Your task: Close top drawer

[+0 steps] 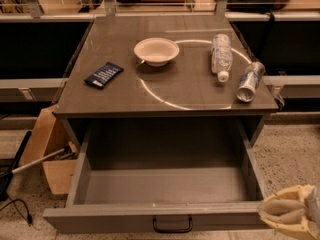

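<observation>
The top drawer (165, 186) is pulled far out of the grey cabinet, and its deep grey box holds nothing. Its flat grey front (100, 221) runs along the bottom of the view, with a small black handle (172, 226) at its centre. My gripper (291, 212), cream-coloured, shows at the bottom right corner, just beside the right end of the drawer front.
On the cabinet top (190, 91) lie a white bowl (156, 50), a dark blue packet (103, 75), a clear plastic bottle (221, 56) on its side and a can (249, 81) on its side. A cardboard box (47, 151) and cables sit on the floor at left.
</observation>
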Available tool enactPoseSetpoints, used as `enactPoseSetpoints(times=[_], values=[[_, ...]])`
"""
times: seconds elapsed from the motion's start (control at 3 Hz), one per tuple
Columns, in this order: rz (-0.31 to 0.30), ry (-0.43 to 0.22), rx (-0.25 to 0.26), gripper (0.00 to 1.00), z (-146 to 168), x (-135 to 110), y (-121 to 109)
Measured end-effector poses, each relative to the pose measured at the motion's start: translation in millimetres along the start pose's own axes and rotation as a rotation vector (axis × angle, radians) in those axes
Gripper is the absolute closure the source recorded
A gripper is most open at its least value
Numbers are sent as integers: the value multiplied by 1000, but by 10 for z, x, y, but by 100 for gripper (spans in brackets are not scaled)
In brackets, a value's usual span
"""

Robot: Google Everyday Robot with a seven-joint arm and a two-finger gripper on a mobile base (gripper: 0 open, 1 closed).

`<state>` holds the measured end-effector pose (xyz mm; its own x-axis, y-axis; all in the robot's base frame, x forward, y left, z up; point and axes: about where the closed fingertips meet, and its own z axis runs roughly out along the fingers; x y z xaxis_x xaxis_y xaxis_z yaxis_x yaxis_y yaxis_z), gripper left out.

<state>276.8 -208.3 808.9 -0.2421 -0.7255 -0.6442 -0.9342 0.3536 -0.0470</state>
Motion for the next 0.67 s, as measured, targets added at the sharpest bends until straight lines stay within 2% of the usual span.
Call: enactPoseSetpoints(times=[0.67], values=[[78,-7,5,100,175,325,37]])
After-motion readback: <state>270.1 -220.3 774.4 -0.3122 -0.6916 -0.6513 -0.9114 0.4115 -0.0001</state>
